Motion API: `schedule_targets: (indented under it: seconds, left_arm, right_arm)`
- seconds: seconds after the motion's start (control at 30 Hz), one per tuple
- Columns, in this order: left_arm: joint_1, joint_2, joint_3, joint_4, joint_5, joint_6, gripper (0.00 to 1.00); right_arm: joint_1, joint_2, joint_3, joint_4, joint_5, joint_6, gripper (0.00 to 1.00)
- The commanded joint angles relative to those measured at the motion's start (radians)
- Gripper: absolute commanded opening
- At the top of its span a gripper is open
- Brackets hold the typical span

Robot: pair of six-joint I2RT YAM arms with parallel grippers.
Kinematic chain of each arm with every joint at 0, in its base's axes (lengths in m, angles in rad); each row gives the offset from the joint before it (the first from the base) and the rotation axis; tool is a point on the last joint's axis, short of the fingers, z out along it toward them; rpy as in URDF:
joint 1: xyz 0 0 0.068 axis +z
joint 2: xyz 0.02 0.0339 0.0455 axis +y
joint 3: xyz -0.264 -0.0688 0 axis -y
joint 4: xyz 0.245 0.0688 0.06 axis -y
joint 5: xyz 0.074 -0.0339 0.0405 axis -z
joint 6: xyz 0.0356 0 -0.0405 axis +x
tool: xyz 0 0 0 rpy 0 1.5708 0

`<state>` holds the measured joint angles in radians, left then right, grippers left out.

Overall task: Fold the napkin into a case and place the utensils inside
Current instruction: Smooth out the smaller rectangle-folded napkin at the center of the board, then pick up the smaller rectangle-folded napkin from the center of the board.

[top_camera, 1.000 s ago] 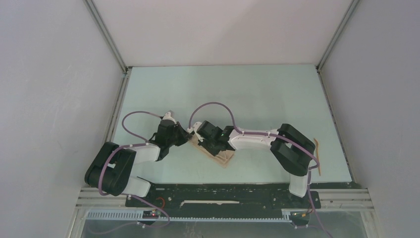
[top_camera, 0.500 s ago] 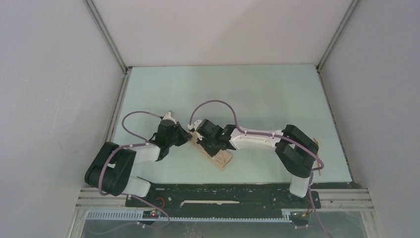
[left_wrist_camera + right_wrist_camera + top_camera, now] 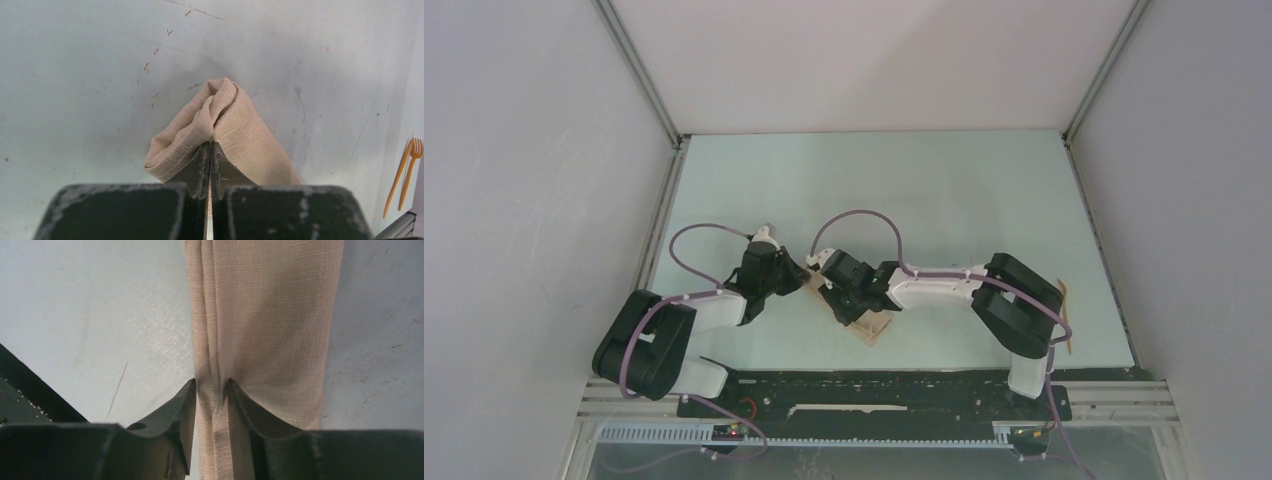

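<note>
Pale table carries the folded napkin. The left claw is clamped on its end; the right claw stands slightly apart astride a crease. Better to hold it taut while creasing.

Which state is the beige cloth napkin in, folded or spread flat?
Folded: the beige cloth napkin shows stacked layers in a narrow strip.

Free passage across the whole upper half of the pale green table. At lower centre the black-and-white left arm and right arm meet over the folded beige cloth napkin, closing that spot. The right arm's elbow overhangs two orange utensils at the right edge.
</note>
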<state>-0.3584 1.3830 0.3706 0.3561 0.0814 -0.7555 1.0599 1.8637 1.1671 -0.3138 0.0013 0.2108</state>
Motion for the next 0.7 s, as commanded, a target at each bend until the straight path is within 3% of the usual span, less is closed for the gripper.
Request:
schedule_targets:
  seconds: [0.0, 0.13, 0.27, 0.47, 0.67]
  left_arm:
    - [0.007, 0.008, -0.012, -0.125, -0.058, 0.053, 0.00]
    - [0.007, 0.004, -0.018, -0.124, -0.058, 0.054, 0.00]
    - [0.007, -0.008, -0.015, -0.129, -0.060, 0.055, 0.00]
    - [0.007, -0.041, -0.013, -0.154, -0.078, 0.069, 0.00]
    - [0.007, -0.084, -0.005, -0.186, -0.078, 0.074, 0.02]
  right_arm:
    - [0.040, -0.033, -0.060, 0.045, -0.013, 0.066, 0.42]
    - [0.103, -0.021, -0.060, 0.045, 0.145, 0.032, 0.54]
    - [0.153, 0.013, -0.061, 0.044, 0.304, 0.022, 0.54]
    - [0.163, 0.043, -0.061, -0.002, 0.459, 0.057, 0.38]
    - [0.180, 0.067, -0.055, 0.014, 0.539, 0.037, 0.09]
